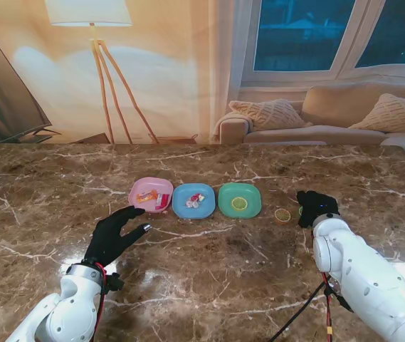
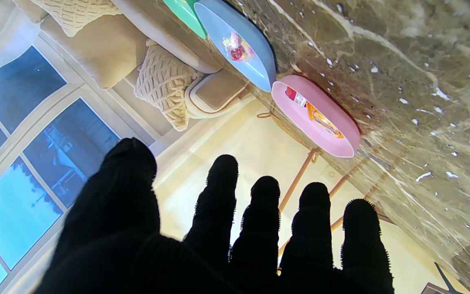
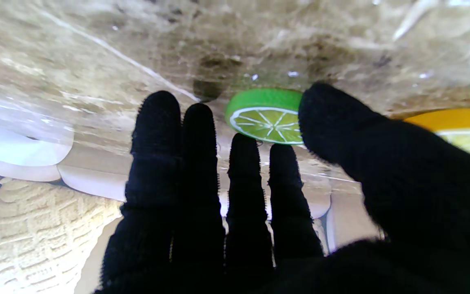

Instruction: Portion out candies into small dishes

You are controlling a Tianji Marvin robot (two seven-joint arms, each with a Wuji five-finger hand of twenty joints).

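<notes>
Green lime-slice candy is lying on the desk right of the green dish, so I'm keeping my right hand low, fingers spread and empty, pinching squarely, left hand idling wide.

White arms, black gloved hands
Left hand and right hand wear black knit gloves; glossy white forearms carry red and black cables.
</notes>
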